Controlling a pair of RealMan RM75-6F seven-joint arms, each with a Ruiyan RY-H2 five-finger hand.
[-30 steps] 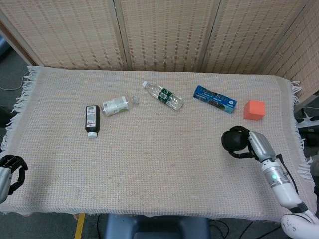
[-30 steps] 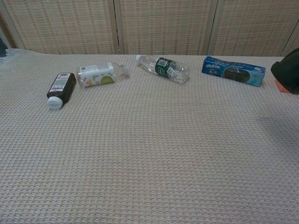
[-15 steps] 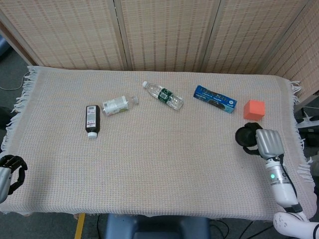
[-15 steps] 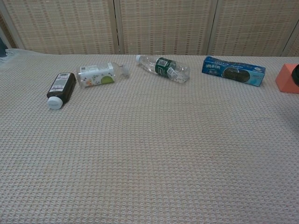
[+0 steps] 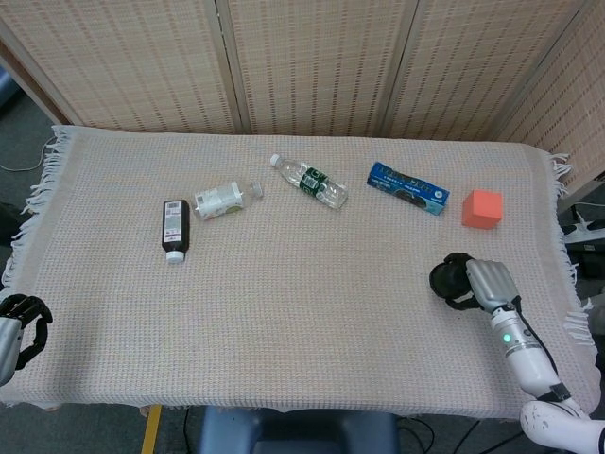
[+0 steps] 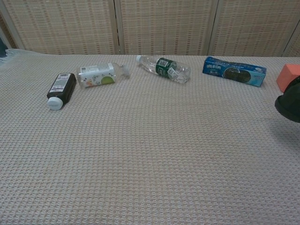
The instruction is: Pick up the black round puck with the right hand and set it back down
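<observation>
Waffle-weave cloth (image 5: 312, 312) underlies the right hand (image 5: 482, 283) gripping the round black puck (image 5: 445, 279).

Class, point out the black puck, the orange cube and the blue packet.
black puck (image 5: 444, 278), head view, its exposed left side
orange cube (image 5: 482, 208), head view, top face
blue packet (image 6: 234, 71), chest view, front face

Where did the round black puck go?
The black puck is in the right hand, near the table's right edge in the head view, just in front of the orange cube.
</observation>
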